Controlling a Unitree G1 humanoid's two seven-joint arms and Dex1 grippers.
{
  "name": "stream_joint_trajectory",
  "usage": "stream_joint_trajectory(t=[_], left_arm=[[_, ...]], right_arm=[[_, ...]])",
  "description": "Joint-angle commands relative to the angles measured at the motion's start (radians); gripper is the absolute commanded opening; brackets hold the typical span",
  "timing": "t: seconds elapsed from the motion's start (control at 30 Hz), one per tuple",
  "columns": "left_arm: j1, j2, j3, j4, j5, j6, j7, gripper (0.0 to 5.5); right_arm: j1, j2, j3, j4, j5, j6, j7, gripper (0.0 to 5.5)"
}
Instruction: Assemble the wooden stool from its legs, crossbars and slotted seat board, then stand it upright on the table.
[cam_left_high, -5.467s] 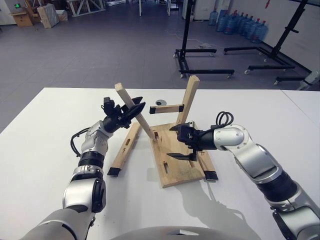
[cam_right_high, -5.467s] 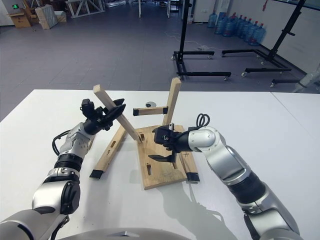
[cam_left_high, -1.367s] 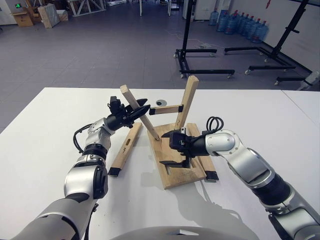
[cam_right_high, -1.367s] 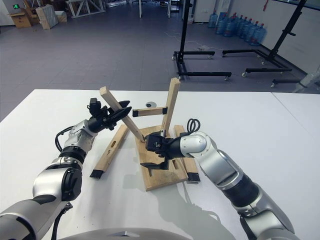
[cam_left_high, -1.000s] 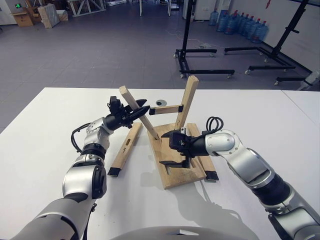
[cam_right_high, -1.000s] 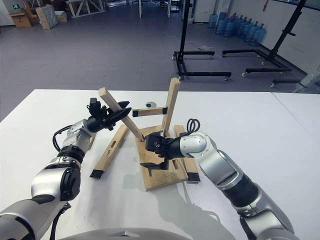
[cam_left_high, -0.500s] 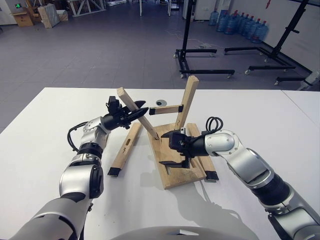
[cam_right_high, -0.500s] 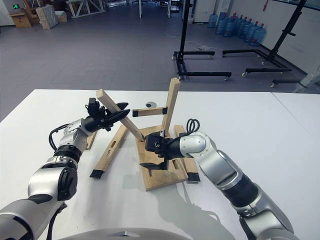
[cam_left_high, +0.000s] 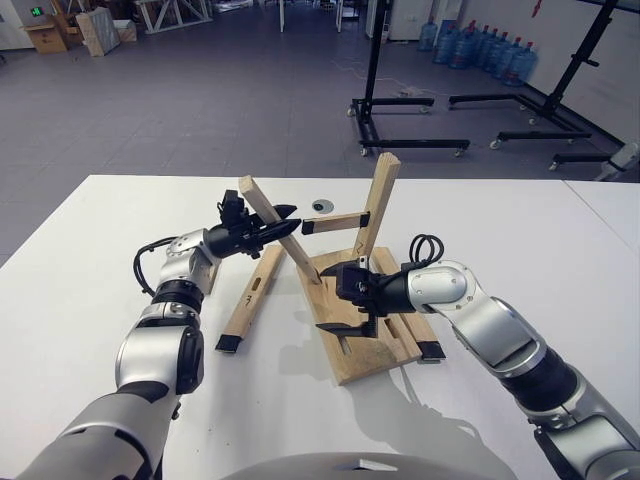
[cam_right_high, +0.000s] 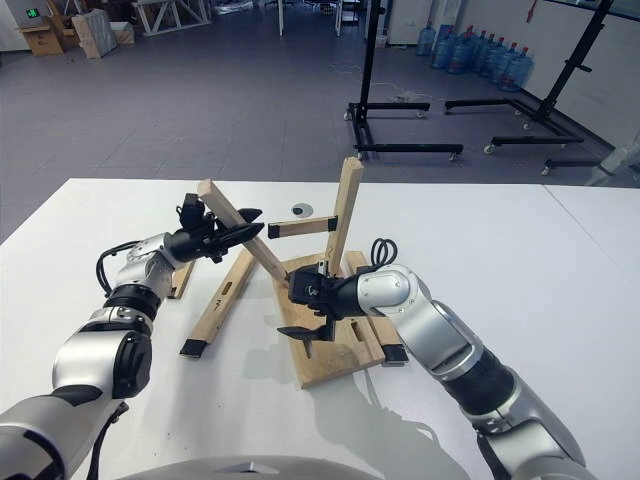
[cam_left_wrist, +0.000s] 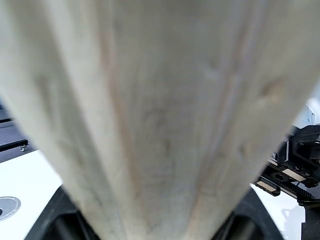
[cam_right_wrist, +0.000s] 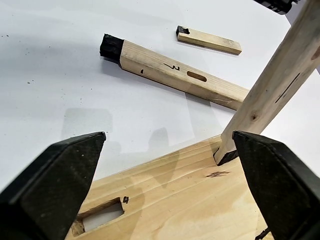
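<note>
My left fingers clamp the tilted leg, steering its foot into the seat board. My right fingers are spread wide over that board, probably to steady it.

Head stereo pair: fwd & down over both arms, mid-range, same table scene. L wrist cam: jammed close against tilted leg in left gripper. R wrist cam: near, looking past spread fingers of right gripper onto seat board; shares that leg.

Pale unvarnished wood seat board and legs; matt white table
</note>
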Motion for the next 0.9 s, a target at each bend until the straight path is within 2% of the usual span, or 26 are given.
stream_joint_trajectory(t=[0.03,0.9], left_arm=[[-0.002,0.007,-0.046,-0.010,0.061,0.011,0.022,2.01],[-0.049,0.013,-0.197,-0.136,0.127,0.253,0.156,2.01]], right_arm=[[-0.001,-0.003,0.005,-0.004,-0.002,0.006,-0.004,4.68],[-0.002,0.002,0.011,-0.003,-0.002,0.008,-0.009,4.68]])
